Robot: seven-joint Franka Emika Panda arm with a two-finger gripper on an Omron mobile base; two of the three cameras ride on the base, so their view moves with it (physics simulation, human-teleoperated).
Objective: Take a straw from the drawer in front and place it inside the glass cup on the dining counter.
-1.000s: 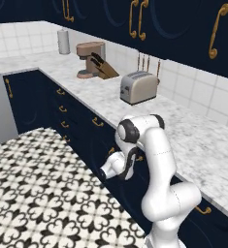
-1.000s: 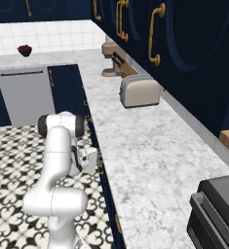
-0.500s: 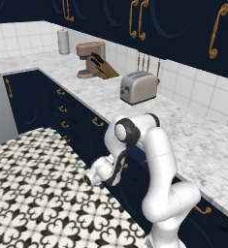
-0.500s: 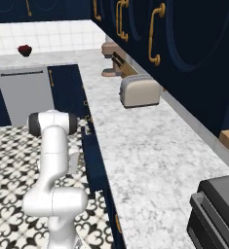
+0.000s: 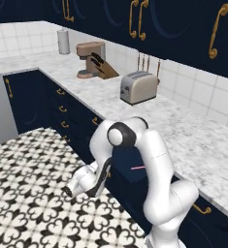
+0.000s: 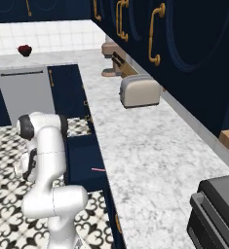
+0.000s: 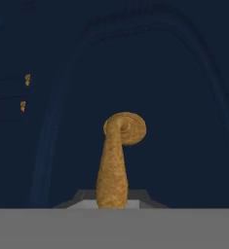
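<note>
We have the drawer (image 5: 130,167) drawn out from the navy cabinet run under the marble worktop (image 5: 149,114), and the gripper (image 5: 73,189) sits low over the patterned floor (image 5: 23,193), at the drawer's front. In the hand view the curved brass handle (image 7: 117,160) rises straight up between our fingertips, so we judge the gripper to be closed around it (the tips themselves are hidden at the bottom of that view, so we read this from the handle's place, not from seeing contact). That grip makes sense: the handle is the only purchase on a flat drawer front.

The straw (image 5: 138,168) lies inside the open drawer, a thin pink line near its back, close under the worktop's front edge; from the right base view it (image 6: 98,169) shows the same way, lying flat on the drawer's dark floor. It is untouched, well apart from the gripper.

The toaster (image 5: 138,87) stands on the worktop near the tiled wall, clear of our work. Next, we judge, the handle must be released and the hand brought up over the drawer's front wall to reach the straw.
</note>
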